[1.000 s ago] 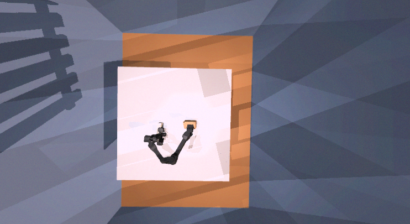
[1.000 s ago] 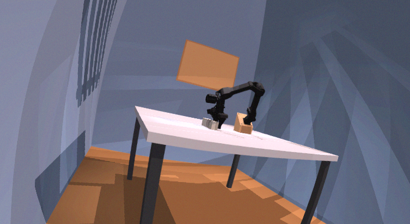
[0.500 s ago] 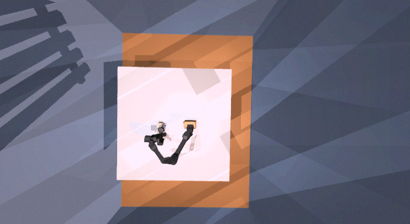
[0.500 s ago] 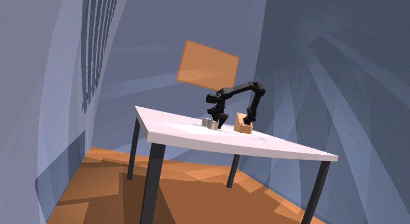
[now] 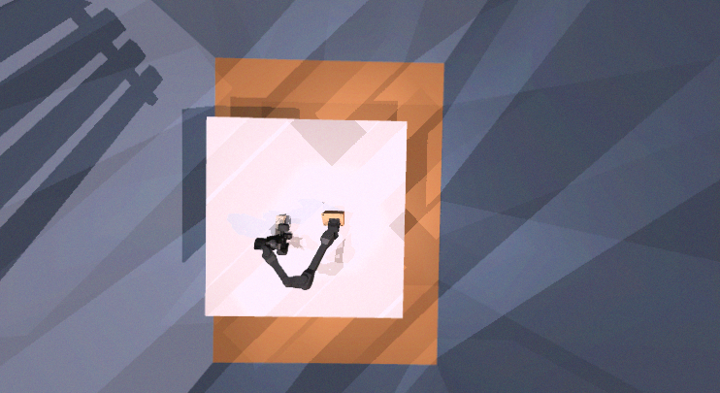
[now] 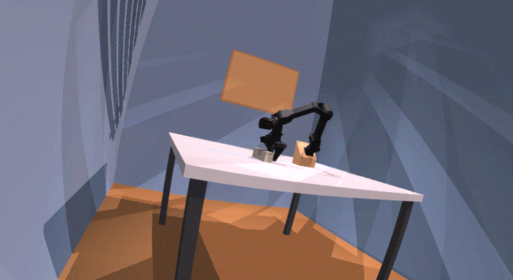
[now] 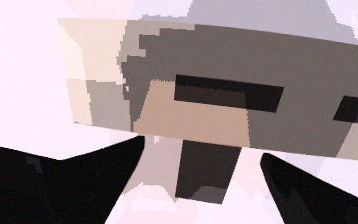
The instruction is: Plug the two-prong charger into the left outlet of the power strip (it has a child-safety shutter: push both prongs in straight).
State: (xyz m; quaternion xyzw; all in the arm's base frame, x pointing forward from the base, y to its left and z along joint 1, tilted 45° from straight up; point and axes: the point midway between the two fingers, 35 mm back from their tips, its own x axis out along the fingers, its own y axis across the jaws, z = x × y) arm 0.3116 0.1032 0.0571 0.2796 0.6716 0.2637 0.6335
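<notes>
jaws released over the power strip, charger apparently seated

the jaws stood wide and held nothing, hanging just above the power strip on the white desk, centre-left in the top view. in the wrist view a dark charger body stuck out at lower centre below the left slot, seemingly plugged in, though that was blurred. judged step: release done; next, a straight retreat without knocking the plug.

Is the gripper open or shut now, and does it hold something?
Open, holding nothing. In the wrist view the gripper shows its jaws spread far apart at the lower corners, with the power strip beyond them.
</notes>
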